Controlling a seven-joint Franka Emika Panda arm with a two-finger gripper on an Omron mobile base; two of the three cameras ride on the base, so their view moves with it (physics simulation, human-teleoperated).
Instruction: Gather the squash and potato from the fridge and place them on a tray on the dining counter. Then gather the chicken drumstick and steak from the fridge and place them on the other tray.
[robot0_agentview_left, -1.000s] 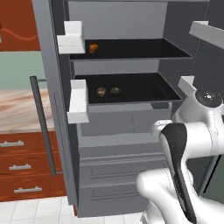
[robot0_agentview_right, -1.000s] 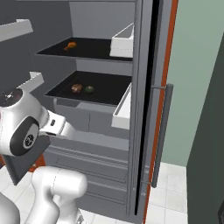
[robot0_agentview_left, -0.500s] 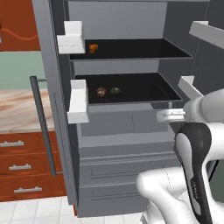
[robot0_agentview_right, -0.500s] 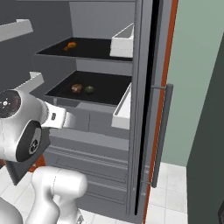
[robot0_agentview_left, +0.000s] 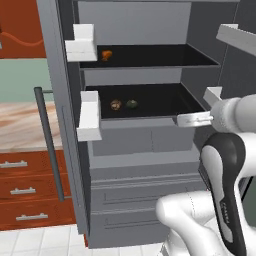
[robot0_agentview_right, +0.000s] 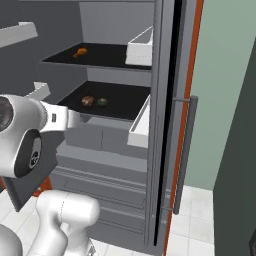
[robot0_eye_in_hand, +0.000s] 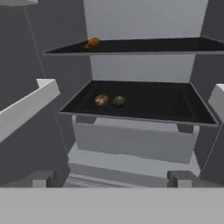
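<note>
The fridge (robot0_agentview_left: 65, 150) stands open in front of me. On its lower black shelf the brown potato (robot0_agentview_left: 116, 104) (robot0_eye_in_hand: 101, 99) lies just left of the dark green squash (robot0_agentview_left: 131, 103) (robot0_eye_in_hand: 118, 101), a small gap between them. The orange chicken drumstick (robot0_agentview_left: 106, 54) (robot0_eye_in_hand: 92, 43) lies at the left of the upper shelf. My gripper (robot0_agentview_left: 186, 119) (robot0_eye_in_hand: 111, 178) is open and empty. It hovers level with the lower shelf's front edge, to the right of both vegetables and short of them. The steak, the trays and the dining counter are out of view.
White door bins (robot0_agentview_left: 89, 117) jut out on the left door and another (robot0_agentview_right: 140, 122) on the right door. Grey drawers (robot0_agentview_left: 145, 195) sit below the shelf. A marbled counter over red-brown drawers (robot0_agentview_left: 20, 190) stands left of the fridge.
The hand has risen from drawer height to the lower shelf's front edge, and the elbow has swung right. The jaws have stayed open. The food has not moved.
</note>
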